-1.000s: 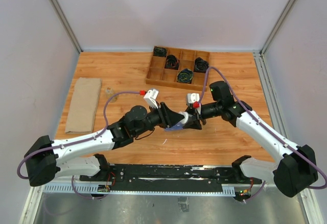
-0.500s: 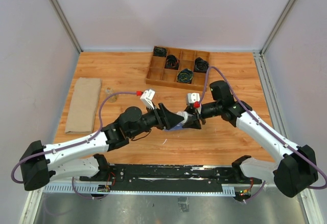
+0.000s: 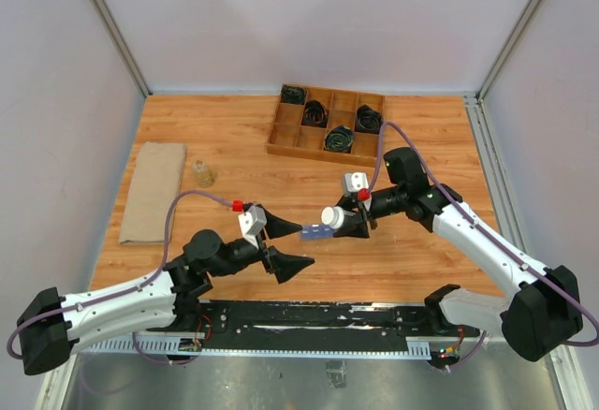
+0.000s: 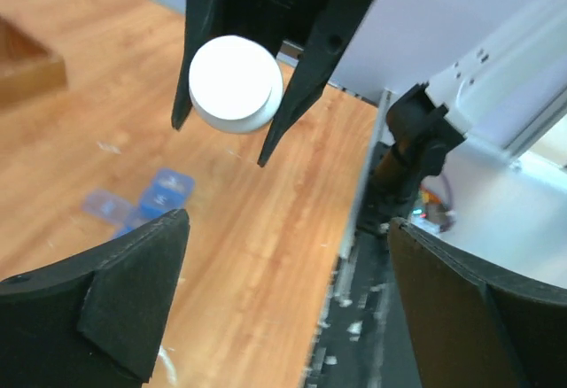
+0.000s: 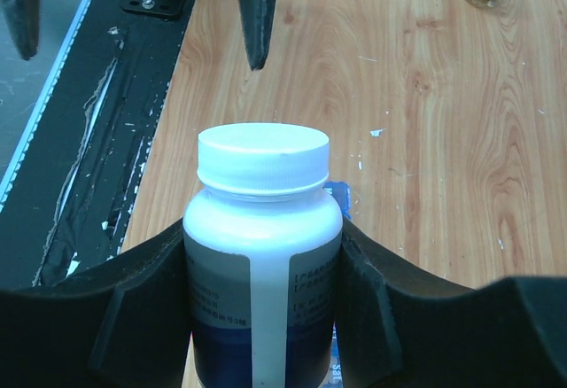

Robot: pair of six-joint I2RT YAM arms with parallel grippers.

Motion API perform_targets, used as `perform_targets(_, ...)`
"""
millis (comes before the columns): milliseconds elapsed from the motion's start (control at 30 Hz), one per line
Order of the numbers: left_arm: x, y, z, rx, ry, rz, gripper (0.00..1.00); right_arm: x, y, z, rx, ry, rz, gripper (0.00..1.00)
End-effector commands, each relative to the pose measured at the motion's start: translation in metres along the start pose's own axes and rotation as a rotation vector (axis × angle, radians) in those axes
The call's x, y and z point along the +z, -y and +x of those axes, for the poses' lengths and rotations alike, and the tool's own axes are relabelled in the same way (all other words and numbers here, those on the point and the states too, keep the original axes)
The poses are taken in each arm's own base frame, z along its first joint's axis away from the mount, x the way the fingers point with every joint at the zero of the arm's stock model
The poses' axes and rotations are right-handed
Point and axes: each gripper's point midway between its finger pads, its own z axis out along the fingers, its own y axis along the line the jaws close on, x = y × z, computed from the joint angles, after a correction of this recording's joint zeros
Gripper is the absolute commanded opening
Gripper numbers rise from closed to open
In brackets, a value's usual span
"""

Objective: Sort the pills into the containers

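- Wooden bench between pale walls carries a divided tray of black cables at the far side, a folded tan cloth on the left, and a small glass bottle beside the cloth.
- The left hand was nose to nose with the right hand half a second ago. It has since pulled back toward the near edge, and its fingers are spread wide with nothing between them.
- The right hand stays where it was, pinching a white bottle above the bench, its white cap on and pointing at the left hand.
- With the left hand gone, the translucent-blue pill organizer shows. It lies on the bench just below the held bottle, and neither hand touches it.
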Motion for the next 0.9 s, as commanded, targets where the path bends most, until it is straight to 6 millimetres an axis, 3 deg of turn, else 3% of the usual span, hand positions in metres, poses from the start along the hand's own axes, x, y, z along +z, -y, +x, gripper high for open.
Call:
perform_targets(0, -0.009, 0.014, -0.035, 0.524, 0.236, 0.133, 0.99, -0.005, -0.002, -0.016, -0.059, 0.044, -0.027, 0.00)
perform_targets(100, 0.000, 0.001, -0.047, 0.667, 0.234, 0.107, 0.99, -0.005, -0.003, -0.015, -0.062, 0.041, -0.033, 0.01)
perform_targets(300, 0.006, -0.005, -0.065, 0.691, 0.280, 0.238, 0.99, -0.005, -0.004, -0.016, -0.068, 0.043, -0.036, 0.01)
perform_targets(500, 0.028, 0.001, -0.054, 0.698, 0.204, 0.360, 0.99, -0.005, -0.005, -0.017, -0.069, 0.046, -0.039, 0.01)
perform_targets(767, 0.050, -0.009, -0.050, 0.654, 0.145, 0.365, 0.78, -0.005, -0.005, -0.017, -0.067, 0.047, -0.042, 0.01)
perform_targets(867, 0.054, -0.012, -0.047, 0.644, 0.126, 0.361, 0.76, -0.005, -0.006, -0.017, -0.067, 0.048, -0.043, 0.01)
